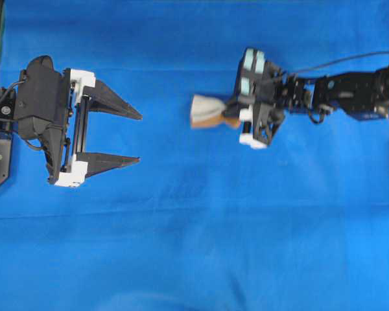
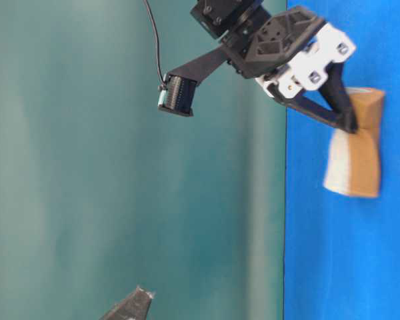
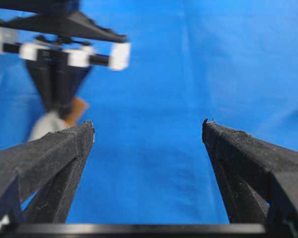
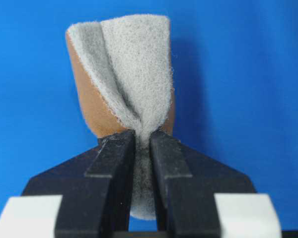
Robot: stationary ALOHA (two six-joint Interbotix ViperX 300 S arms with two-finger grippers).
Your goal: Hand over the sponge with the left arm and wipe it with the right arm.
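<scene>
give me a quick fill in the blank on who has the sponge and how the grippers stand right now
1. The sponge is pinched in the ____ gripper.
2. The left gripper has its fingers spread wide and holds ____.
3. The squeezed sponge shows a grey-white face over a tan-____ layer.
4. The cloth under both arms is ____ in colour.

Missing words: right; nothing; orange; blue
</scene>
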